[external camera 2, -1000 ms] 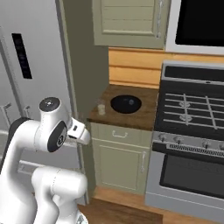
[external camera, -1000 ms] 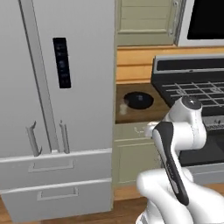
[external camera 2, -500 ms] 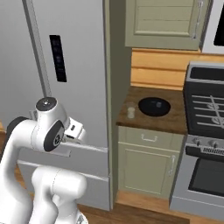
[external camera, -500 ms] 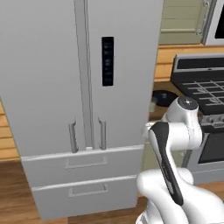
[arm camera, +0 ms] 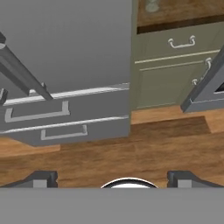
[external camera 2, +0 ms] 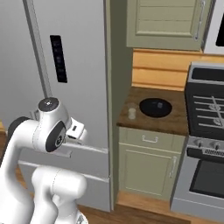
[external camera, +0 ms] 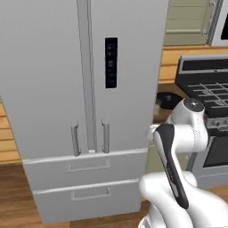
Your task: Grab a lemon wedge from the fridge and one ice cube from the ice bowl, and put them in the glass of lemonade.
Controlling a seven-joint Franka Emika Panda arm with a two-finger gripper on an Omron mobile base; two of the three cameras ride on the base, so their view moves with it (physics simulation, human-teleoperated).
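The tall grey fridge (external camera: 53, 89) stands straight ahead with both doors and both lower drawers shut, so the lemon wedge is hidden. To its right, on a short wooden counter (external camera 2: 175, 124), rest the black ice bowl (external camera 2: 155, 107) and, just left of it, the small glass of lemonade (external camera 2: 131, 112). In the left base view my arm covers part of the ice bowl (external camera: 166, 99). My gripper (arm camera: 113, 178) is open, its fingertips (arm camera: 43, 177) far apart with nothing between them. It points down at the floor before the fridge (arm camera: 65, 52), and the glass (arm camera: 152, 5) shows at the top edge.
A black stove (external camera 2: 205, 109) with an oven below adjoins the counter on the right. Sage green cabinets (external camera 2: 146, 162) sit under the counter, and more hang above it. The fridge's bar handles (external camera: 105, 136) stick out at about waist height. Wooden floor (arm camera: 131, 144) lies open before the fridge.
The base has driven left, so both base views now face the fridge and the counter and stove have slid to the right. The arm keeps its pose and the gripper stays open.
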